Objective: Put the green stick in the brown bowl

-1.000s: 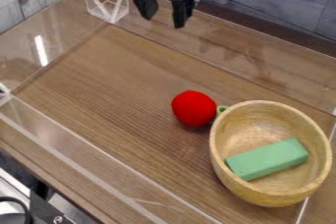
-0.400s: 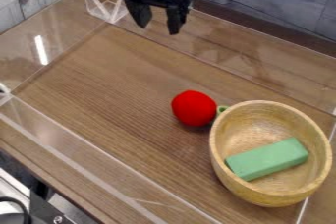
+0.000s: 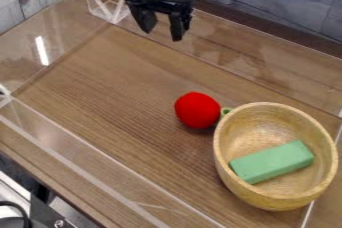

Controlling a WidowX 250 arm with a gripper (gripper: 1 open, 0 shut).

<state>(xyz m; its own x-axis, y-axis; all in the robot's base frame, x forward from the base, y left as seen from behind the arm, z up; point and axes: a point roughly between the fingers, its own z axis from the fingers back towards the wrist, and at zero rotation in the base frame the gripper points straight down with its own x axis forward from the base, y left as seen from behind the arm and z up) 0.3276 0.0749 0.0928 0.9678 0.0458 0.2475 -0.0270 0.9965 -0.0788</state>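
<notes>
1. Black gripper [image 3: 158, 22] at the far side of the wooden table [image 3: 100, 92]: position slightly nearer the viewer than in the earlier frames. Fingers are spread open; the fingertips are dark and small.
2. Green stick [image 3: 271, 162], brown bowl [image 3: 238, 129] and red ball [image 3: 198, 110]: positions unchanged.
3. Red ball: located between the gripper and the bowl, just beside the bowl's rim, green stem [image 3: 227, 108] directed toward the bowl.
4. Green stick: located inside the brown bowl, well apart from the gripper, on the viewer's side of it. Form: flat, plain, light-green rectangular bar, lying diagonally.
5. Brown bowl: round, shallow, light tan.
</notes>
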